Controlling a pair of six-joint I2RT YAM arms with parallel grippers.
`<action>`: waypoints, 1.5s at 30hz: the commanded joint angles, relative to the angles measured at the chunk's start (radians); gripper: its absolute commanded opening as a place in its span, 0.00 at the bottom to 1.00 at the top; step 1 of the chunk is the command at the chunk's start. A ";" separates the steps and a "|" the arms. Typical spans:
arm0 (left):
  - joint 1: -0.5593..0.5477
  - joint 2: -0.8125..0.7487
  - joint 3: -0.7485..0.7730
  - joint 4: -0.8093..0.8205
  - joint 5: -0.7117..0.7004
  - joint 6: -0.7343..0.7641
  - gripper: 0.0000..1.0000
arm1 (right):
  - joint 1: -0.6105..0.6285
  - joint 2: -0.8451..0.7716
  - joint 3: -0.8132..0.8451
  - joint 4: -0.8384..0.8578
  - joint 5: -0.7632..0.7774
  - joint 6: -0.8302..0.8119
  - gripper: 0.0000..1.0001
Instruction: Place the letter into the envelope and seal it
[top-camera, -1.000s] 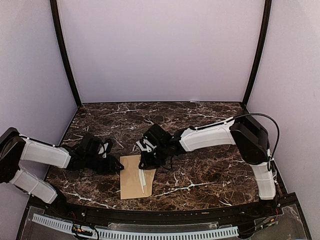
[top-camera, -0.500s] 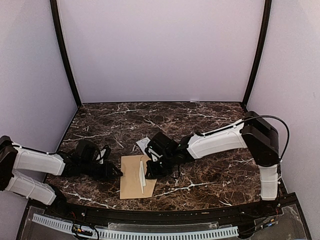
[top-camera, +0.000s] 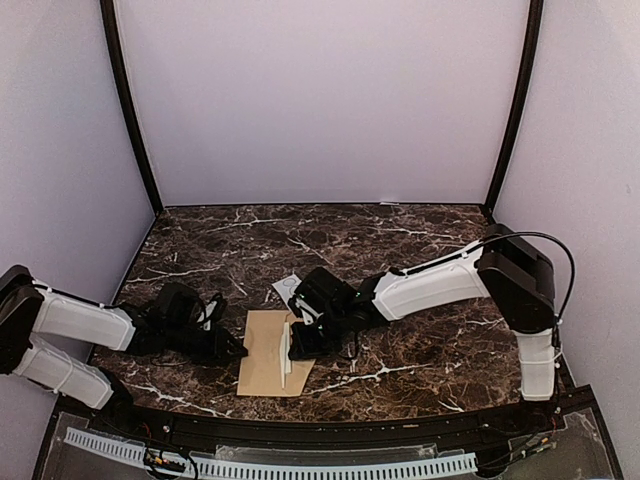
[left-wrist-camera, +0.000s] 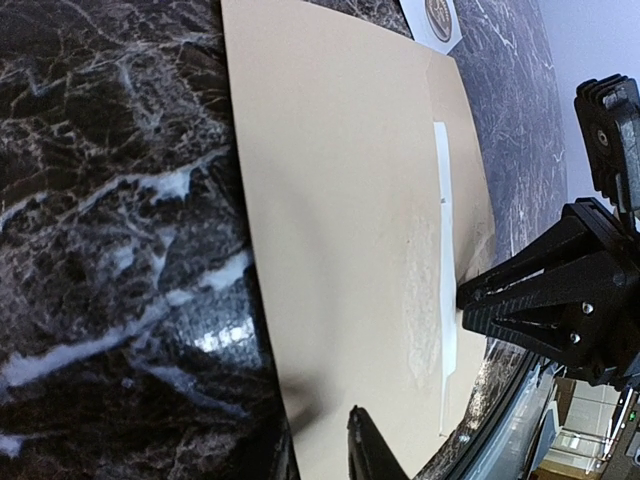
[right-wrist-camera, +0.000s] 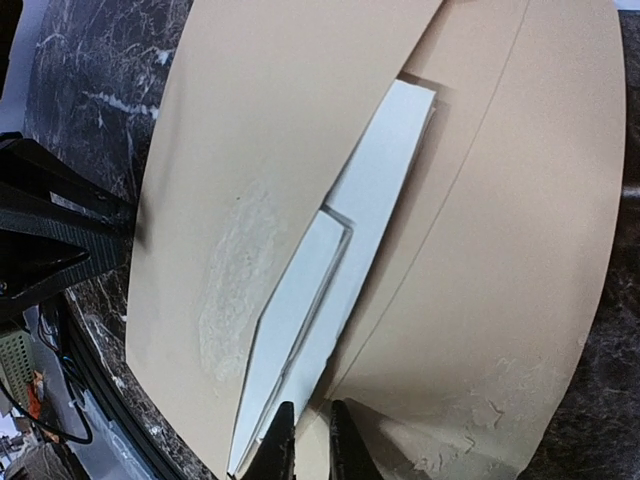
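The tan envelope (top-camera: 262, 362) (left-wrist-camera: 340, 200) (right-wrist-camera: 260, 130) lies flat near the table's front edge, its flap open to the right. The white folded letter (top-camera: 285, 352) (left-wrist-camera: 444, 250) (right-wrist-camera: 370, 190) sits partly tucked under the envelope's front panel. My right gripper (top-camera: 293, 345) (right-wrist-camera: 312, 405) (left-wrist-camera: 465, 298) has its jaws nearly together on the letter's near edge. From the left, my left gripper (top-camera: 238, 348) (left-wrist-camera: 320, 428) (right-wrist-camera: 125, 235) straddles the envelope's left edge, one finger (left-wrist-camera: 365, 450) on top of the paper.
A small white sticker card (top-camera: 285, 289) (left-wrist-camera: 438, 15) lies just beyond the envelope's far end. The table's front rim (top-camera: 300, 420) runs close in front of the envelope's near end. Dark marble table (top-camera: 420, 350) spreads to the right and back.
My right gripper came nearer, carrying the letter further over the envelope and under its panel. The left gripper stayed at the envelope's left edge. Both pairs of jaws narrowed.
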 joint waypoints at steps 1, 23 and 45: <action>-0.010 0.025 -0.014 -0.037 0.000 0.004 0.20 | 0.008 0.037 0.017 0.031 -0.017 0.010 0.11; -0.027 0.018 -0.008 -0.020 0.008 -0.011 0.16 | 0.009 0.059 0.068 0.053 -0.045 0.005 0.05; 0.024 0.081 0.509 -0.374 -0.029 0.246 0.53 | -0.156 -0.227 0.030 -0.137 0.192 -0.214 0.47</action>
